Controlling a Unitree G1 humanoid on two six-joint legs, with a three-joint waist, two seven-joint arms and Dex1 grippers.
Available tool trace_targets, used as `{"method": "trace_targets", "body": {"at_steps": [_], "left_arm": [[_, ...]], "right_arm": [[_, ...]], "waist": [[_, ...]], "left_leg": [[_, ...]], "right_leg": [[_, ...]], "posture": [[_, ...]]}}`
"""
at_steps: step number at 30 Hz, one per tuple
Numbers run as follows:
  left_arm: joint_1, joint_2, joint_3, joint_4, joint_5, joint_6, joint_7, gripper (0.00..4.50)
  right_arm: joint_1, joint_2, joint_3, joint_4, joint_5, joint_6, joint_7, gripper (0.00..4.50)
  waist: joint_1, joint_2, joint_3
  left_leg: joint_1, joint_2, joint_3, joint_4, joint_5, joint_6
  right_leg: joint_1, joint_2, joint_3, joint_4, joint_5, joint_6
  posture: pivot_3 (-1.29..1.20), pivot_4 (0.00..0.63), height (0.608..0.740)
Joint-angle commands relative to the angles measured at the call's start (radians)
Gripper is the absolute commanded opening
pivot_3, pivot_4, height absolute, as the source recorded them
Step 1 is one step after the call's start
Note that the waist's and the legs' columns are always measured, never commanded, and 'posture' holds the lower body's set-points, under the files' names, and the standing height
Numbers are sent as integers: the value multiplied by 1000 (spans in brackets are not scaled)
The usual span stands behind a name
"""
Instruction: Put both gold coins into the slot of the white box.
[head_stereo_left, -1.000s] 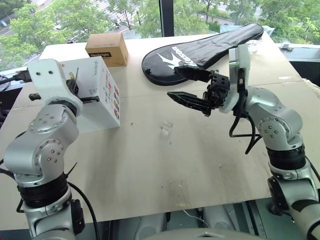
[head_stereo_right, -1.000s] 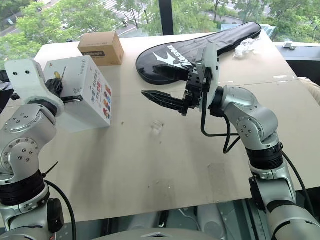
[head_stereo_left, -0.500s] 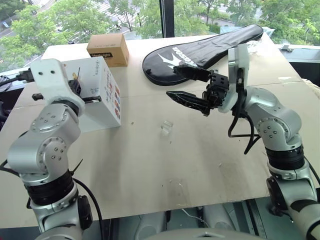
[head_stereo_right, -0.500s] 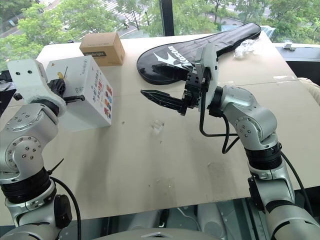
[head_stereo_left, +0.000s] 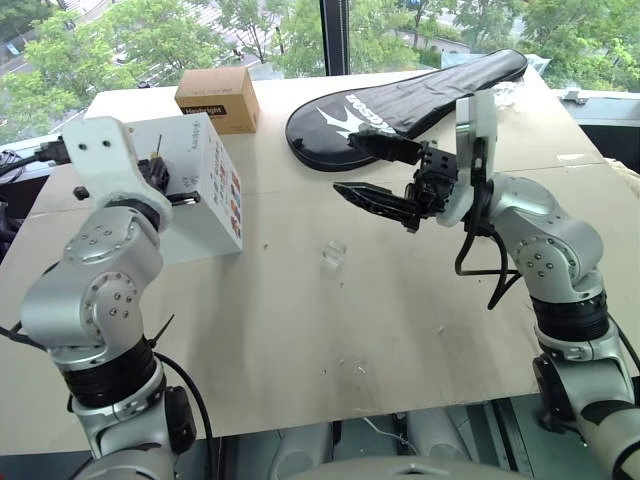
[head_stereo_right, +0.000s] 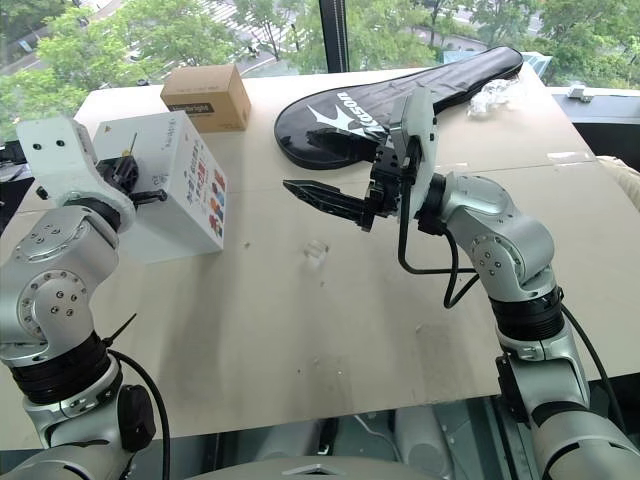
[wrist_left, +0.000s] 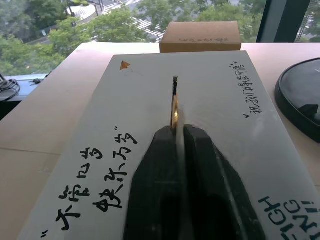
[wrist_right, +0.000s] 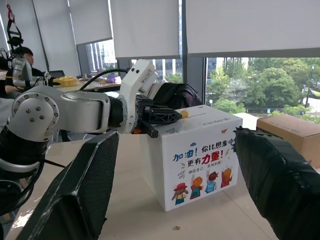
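Observation:
The white box (head_stereo_left: 205, 215) stands at the table's left, handwriting on top and colourful pictures on its side. My left gripper (wrist_left: 179, 131) rests level over the top, at the near end of the dark slot (wrist_left: 174, 86). Its black fingers (wrist_left: 155, 170) leave only a thin gap. A gold coin (wrist_left: 174, 112) stands on edge at their tips, partly down in the slot. My right gripper (head_stereo_left: 346, 164) hovers above the table's middle, pointing left toward the box. It is wide open with nothing between its fingers.
A brown cardboard box (head_stereo_left: 215, 98) sits behind the white box. A black racket cover (head_stereo_left: 400, 100) lies across the back. Small clear plastic pieces (head_stereo_left: 333, 253) lie mid-table, and crumpled clear plastic (head_stereo_right: 493, 93) lies at the far right. A person (wrist_right: 22, 55) sits far off.

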Motion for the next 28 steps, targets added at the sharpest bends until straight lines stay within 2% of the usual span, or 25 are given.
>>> {"method": "trace_targets", "body": {"at_steps": [1, 5, 8, 11, 14, 16, 18, 20, 22, 23, 24, 27, 28], "left_arm": [[-14, -5, 10, -37, 24, -30, -21, 1960], [-18, -16, 5, -53, 38, -122, -62, 1960], [6, -18, -28, -138, -45, -290, -254, 1960], [140, -9, -73, -300, -233, -266, -429, 1960], [355, 13, -114, -401, -292, -236, -487, 1960], [570, 27, -166, -426, -232, -283, -536, 1960], [779, 16, -219, -371, -138, -373, -573, 1960], [893, 11, -253, -303, -57, -480, -608, 1960], [958, 14, -280, -245, 13, -597, -657, 1960], [977, 6, -284, -222, 31, -638, -672, 2486], [987, 5, -293, -205, 57, -677, -683, 2776], [996, 3, -324, -167, 124, -762, -698, 4194], [996, -1, -331, -158, 124, -772, -707, 4405]], "right_arm": [[-2, 0, -35, -43, 10, -6, 6, 3952], [8, -6, -38, -45, 7, -5, 2, 3952], [84, -55, -67, -68, 22, 18, 14, 3952], [247, -151, -76, -114, -5, 10, 81, 3952], [390, -232, -70, -128, -56, -30, 139, 3952], [498, -250, -75, -82, -109, -98, 165, 3952], [598, -272, -53, 15, -218, -232, 209, 3952], [634, -265, -48, 90, -281, -327, 225, 3952], [636, -246, -55, 149, -308, -386, 229, 3952], [637, -235, -61, 174, -317, -411, 230, 4194], [638, -229, -64, 195, -325, -434, 236, 4455], [643, -211, -67, 243, -342, -493, 250, 4500], [647, -209, -63, 258, -352, -513, 258, 4500]], "waist": [[-1, 0, 0], [-1, 0, 0], [4, -1, -1], [7, -1, -1], [-1, -1, -1], [-7, -1, -1], [-4, 0, -2], [8, 0, 0], [15, 1, 1], [19, 2, 1], [23, 2, 1], [31, 2, 1], [31, 2, 1]], "left_leg": [[0, 0, 0, 0, 0, 0], [0, 0, 0, 0, 0, 0], [-1, 0, -1, 0, 0, 0], [-2, -1, -1, 1, 0, 0], [0, -1, 1, -2, 0, 0], [0, 0, 4, -2, 0, 0], [7, 2, 6, -5, 0, 0], [14, 2, 7, -9, 0, 0], [26, 2, 7, -10, -2, 3], [28, 2, 6, -10, -3, 5], [31, 2, 6, -11, -3, 6], [39, 3, 5, -13, -3, 6], [38, 3, 4, -13, -3, 6]], "right_leg": [[0, 0, 0, 0, 0, 0], [0, 0, 0, 0, 0, 0], [0, 0, -1, 0, 0, 0], [0, -3, -1, -3, 0, 0], [2, -4, 1, -5, 0, 0], [0, -1, 5, -3, 0, 0], [2, 2, 10, 0, 0, 0], [7, 2, 12, -1, 0, 0], [20, 2, 11, -5, -1, 0], [23, 2, 10, -6, -1, 0], [27, 2, 10, -8, -1, 0], [38, 3, 8, -16, 0, 0], [38, 3, 8, -17, 0, 0]], "posture": [[0, 150, 740], [0, 150, 740], [0, 150, 740], [0, 150, 740], [0, 150, 740], [0, 150, 740], [0, 150, 740], [0, 150, 740], [0, 150, 740], [0, 150, 740], [0, 150, 740], [0, 150, 740], [0, 150, 740]]}}
